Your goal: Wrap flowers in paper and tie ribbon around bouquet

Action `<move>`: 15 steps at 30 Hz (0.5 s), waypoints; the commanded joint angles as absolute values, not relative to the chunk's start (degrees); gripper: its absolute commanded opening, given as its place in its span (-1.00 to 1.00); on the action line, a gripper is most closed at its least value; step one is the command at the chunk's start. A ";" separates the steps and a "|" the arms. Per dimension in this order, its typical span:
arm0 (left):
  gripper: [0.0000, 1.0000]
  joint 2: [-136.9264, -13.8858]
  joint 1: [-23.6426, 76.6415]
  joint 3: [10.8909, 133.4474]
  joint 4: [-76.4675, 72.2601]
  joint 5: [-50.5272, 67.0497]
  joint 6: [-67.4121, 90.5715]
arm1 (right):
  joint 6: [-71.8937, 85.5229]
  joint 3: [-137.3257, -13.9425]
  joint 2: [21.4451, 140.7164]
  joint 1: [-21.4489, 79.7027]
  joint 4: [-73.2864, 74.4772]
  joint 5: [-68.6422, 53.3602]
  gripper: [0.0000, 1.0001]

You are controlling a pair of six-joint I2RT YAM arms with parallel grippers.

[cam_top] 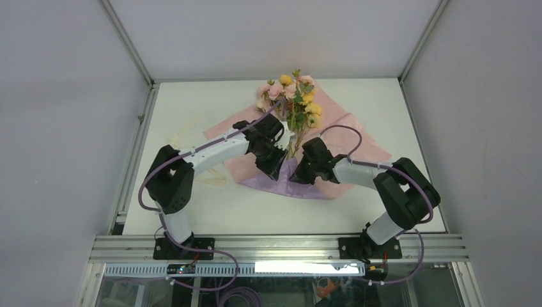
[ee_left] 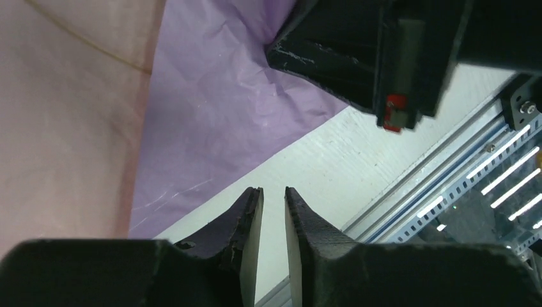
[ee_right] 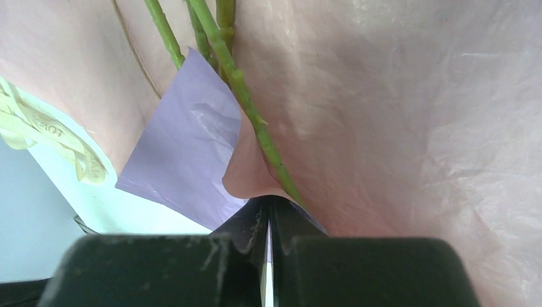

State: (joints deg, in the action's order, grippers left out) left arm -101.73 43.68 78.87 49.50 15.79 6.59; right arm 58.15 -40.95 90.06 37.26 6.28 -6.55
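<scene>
Right end effector (ee_right: 268, 206) pinches paper (ee_right: 182, 144); left end effector (ee_left: 273, 208) slightly parted; flowers (cam_top: 295, 97) point blooms away.

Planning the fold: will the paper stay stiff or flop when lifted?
Likely floppy: the paper looks thin and crinkled, curling over by the stems. Probably light too, lying in loose wrinkles, so a push may bunch it.

Lab test cell: white panel walls (cam_top: 57, 96), aluminium frame (cam_top: 275, 246).

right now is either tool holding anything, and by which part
The right tool is shut on the paper, pinching a fold of its edge beside the flower stems. The left tool holds nothing; its jaws stand slightly apart.
</scene>
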 commanded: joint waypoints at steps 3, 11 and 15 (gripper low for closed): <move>-0.63 -110.46 43.47 81.20 47.17 13.67 12.38 | 51.77 -44.00 88.33 37.44 11.28 -6.42 -1.00; -0.70 -114.34 42.56 80.29 48.95 11.40 14.03 | 53.56 -42.67 84.90 37.32 18.69 -4.82 -1.00; -0.70 -114.23 42.58 79.55 48.98 9.79 13.98 | 58.10 -34.64 78.10 35.37 23.61 -2.62 -1.00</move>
